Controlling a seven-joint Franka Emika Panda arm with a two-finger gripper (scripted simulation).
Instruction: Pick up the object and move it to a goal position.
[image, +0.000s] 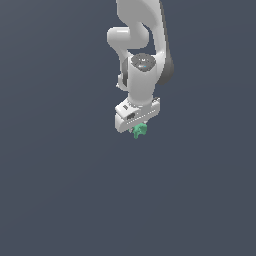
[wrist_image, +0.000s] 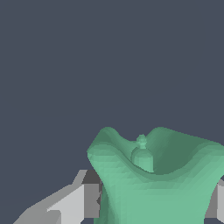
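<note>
The arm (image: 142, 45) is reaching down from the top of the exterior view, its wrist pointing downward and the white hand (image: 138, 125) hanging at its end. The hand is gripping the teal object (image: 139, 130), which is peeking out just beneath it. The wrist view is showing what the other cannot: the object (wrist_image: 157, 183) sitting between the grey fingers (wrist_image: 81, 203), its knobbly rim and a small central nub facing the camera.
</note>
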